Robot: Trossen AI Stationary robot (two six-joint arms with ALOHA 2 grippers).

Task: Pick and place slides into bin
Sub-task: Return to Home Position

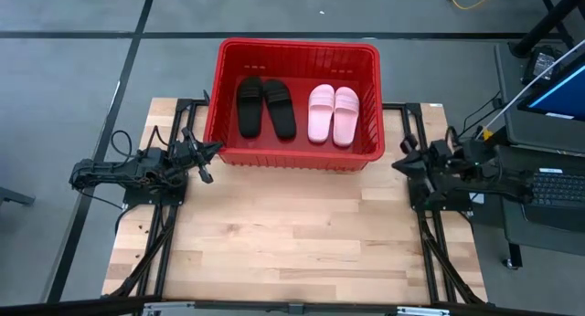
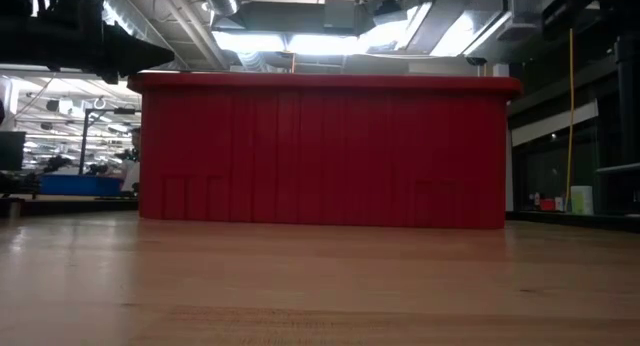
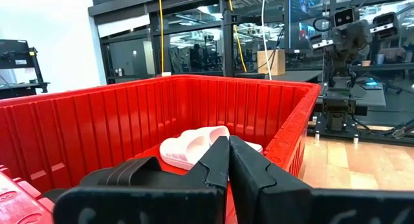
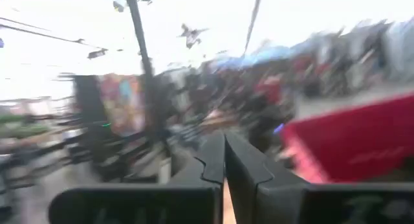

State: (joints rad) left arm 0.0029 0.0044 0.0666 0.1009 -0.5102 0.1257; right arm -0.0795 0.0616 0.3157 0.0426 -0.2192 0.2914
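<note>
The red bin (image 1: 297, 51) stands at the table's far middle. Inside it lie two black slides (image 1: 265, 106) on the left and two pale pink slides (image 1: 333, 113) on the right, soles down on the bin's floor. My left gripper (image 1: 214, 150) is shut and empty just outside the bin's near left corner. In its wrist view (image 3: 228, 146) the pink slides (image 3: 194, 145) and a black slide (image 3: 126, 175) show inside the bin (image 3: 129, 114). My right gripper (image 1: 399, 163) is shut and empty beside the bin's right wall; its wrist view (image 4: 224, 143) is blurred.
The wooden table (image 1: 292, 234) lies bare in front of the bin, which fills the low view (image 2: 325, 151). Black frame rails (image 1: 155, 252) run along both table sides. A desk with a keyboard (image 1: 558, 184) stands off the right edge.
</note>
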